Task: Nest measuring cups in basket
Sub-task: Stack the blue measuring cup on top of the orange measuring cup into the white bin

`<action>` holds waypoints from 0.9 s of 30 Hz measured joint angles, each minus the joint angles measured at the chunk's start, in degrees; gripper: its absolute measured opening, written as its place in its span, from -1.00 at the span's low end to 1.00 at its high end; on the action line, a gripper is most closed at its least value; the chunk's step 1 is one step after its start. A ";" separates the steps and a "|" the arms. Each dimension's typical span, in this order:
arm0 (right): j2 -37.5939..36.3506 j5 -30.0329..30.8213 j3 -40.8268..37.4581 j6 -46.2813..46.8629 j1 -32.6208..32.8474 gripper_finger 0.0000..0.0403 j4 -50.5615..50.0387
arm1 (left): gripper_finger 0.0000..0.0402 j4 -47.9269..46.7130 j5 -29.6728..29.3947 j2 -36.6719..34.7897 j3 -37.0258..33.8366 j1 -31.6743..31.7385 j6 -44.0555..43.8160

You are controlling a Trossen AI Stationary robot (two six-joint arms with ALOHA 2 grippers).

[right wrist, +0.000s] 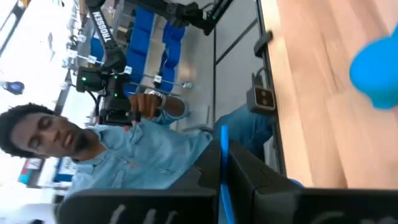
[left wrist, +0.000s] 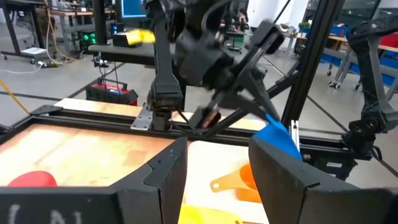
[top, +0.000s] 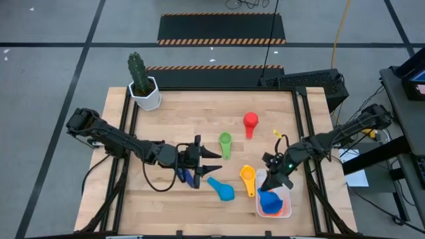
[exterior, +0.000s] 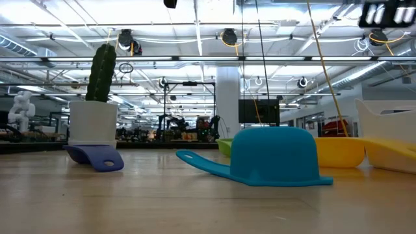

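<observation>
Over the white rectangular plastic basket [top: 284, 211] my right pincer [top: 271, 186] pinches a blue plastic cup [top: 269, 201] by its handle, straight above. My left pincer [top: 214, 159] waits half open and empty, near the green cup [top: 225, 141].

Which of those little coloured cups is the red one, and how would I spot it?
Start at the cactus in its white pot at the wooden table's far left corner. Look right along that far side: the small red plastic measuring cup lies alone there, farthest from both arms.

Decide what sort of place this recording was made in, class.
Probably a robotics lab or workshop: hazard-striped floor mat, framed wooden worktable with mounted arms, and more robot rigs under industrial ceiling lights.
</observation>
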 joint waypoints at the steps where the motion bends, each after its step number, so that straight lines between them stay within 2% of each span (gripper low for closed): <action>1: 0.00 0.00 -1.79 1.36 0.28 -0.99 2.27 | -0.14 0.02 0.01 0.01 0.00 0.02 0.00; 9: -0.02 0.07 -14.34 11.19 0.78 -0.99 20.02 | -0.14 0.07 -0.01 0.01 0.00 0.07 0.15; 15: -0.02 0.11 -18.17 13.15 0.67 -0.99 20.89 | -0.14 0.06 -0.01 0.01 0.00 0.08 0.17; 27: 0.00 0.16 -18.78 14.22 0.63 -0.99 18.35 | -0.14 0.08 -0.01 0.01 0.00 0.11 0.15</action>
